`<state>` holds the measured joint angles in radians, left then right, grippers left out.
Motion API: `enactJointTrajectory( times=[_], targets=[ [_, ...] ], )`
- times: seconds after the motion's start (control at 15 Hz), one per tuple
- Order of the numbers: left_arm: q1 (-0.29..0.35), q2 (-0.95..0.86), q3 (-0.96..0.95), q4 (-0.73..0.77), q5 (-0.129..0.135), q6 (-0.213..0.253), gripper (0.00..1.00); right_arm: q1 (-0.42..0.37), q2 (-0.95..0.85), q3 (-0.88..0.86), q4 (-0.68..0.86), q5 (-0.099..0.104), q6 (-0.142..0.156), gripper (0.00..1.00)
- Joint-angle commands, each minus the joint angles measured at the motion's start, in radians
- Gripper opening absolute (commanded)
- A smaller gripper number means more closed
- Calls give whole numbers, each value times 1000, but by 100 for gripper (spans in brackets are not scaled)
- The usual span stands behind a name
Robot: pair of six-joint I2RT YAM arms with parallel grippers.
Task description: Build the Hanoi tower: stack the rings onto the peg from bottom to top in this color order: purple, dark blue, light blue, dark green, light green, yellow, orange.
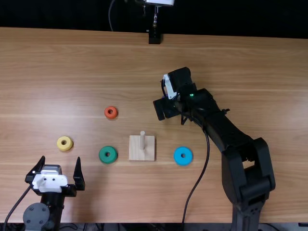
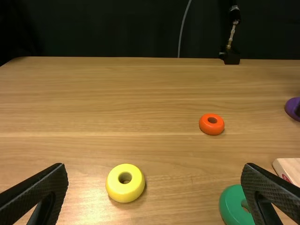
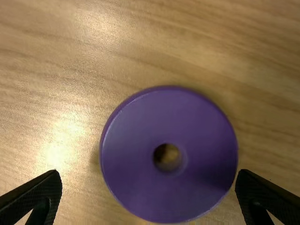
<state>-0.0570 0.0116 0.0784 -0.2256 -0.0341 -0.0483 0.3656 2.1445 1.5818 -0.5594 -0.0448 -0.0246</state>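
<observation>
Holds right pincer wide and empty over purple ring beyond bare peg, left pincer likewise, with all stacking left to do.

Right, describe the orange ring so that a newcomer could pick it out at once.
On the wooden table, find the square block with the upright peg. In the top view, the orange ring lies left of it and farther from the near edge. It's smaller than the yellow ring and green ring, both nearer that edge.
</observation>
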Motion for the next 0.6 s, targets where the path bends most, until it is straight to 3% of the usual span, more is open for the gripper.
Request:
enactJointTrajectory(
  times=[0.0,0.33,0.53],
  targets=[
    [8,-12,-49,-17,-5,15,100,-5,38,60,-5,1,4,100],
    [8,-12,-49,-17,-5,15,100,-4,68,103,-16,2,4,100],
    [8,-12,-49,-17,-5,15,100,-4,95,144,-102,12,4,100]
  ],
)
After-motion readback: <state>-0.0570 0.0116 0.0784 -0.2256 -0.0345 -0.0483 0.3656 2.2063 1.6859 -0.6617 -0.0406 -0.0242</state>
